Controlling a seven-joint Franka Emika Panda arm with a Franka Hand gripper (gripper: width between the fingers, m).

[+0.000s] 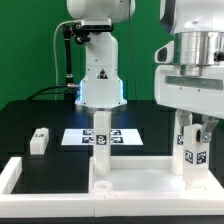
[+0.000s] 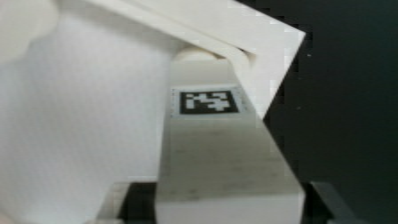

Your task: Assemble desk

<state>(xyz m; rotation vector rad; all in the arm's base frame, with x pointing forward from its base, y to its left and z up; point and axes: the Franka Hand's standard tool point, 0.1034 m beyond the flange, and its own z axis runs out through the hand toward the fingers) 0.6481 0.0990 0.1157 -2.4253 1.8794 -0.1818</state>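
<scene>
The white desk top (image 1: pixel 140 178) lies at the front of the table. One white leg (image 1: pixel 101 140) with a square tag stands upright on its corner on the exterior view's left. My gripper (image 1: pixel 192 135) is shut on a second tagged leg (image 1: pixel 191 158) and holds it upright at the top's corner on the exterior view's right. In the wrist view this leg (image 2: pixel 214 150) runs out from between the dark fingers (image 2: pixel 143 203) of my gripper (image 2: pixel 228 208), and its far end meets the desk top (image 2: pixel 71 100). Whether the leg is seated there is hidden. A third leg (image 1: pixel 39 140) lies loose on the black table.
The marker board (image 1: pixel 122 136) lies flat behind the standing leg. The low white border frame (image 1: pixel 12 180) runs along the front and the exterior view's left side. The robot's base (image 1: pixel 100 85) stands at the back, before a green backdrop.
</scene>
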